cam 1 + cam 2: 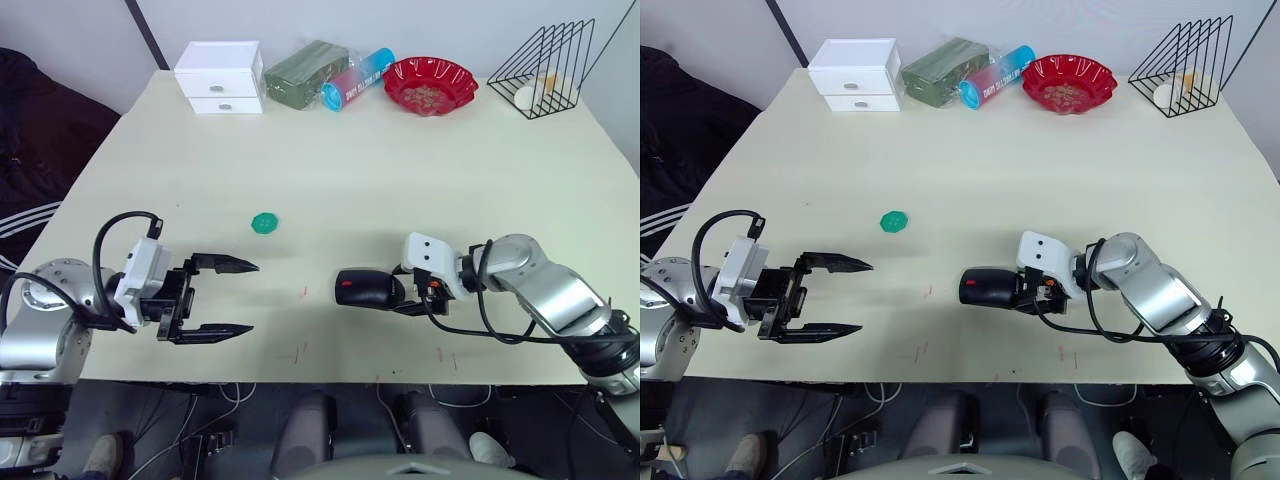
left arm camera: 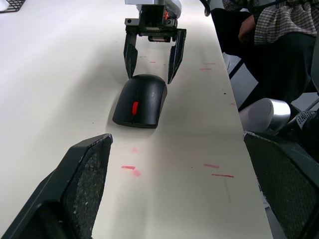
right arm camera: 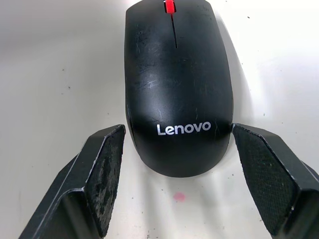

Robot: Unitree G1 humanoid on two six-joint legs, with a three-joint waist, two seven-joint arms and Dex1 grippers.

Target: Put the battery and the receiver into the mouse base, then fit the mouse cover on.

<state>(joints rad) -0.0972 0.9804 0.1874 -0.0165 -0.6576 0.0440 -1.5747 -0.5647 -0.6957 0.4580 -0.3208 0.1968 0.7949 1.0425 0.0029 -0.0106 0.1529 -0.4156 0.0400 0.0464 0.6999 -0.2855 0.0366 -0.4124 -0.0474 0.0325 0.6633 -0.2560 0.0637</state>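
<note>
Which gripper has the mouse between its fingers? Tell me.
The right gripper. Its open fingers straddle the rear of the black mouse without clamping it. The left gripper is open too, hovering apart over bare table.

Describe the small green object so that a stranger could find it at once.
On the pale table, look left of centre, beyond the open left gripper. There lies a small flat green disc, alone, the only green thing near the front; the dark green package sits at the far edge.
</note>
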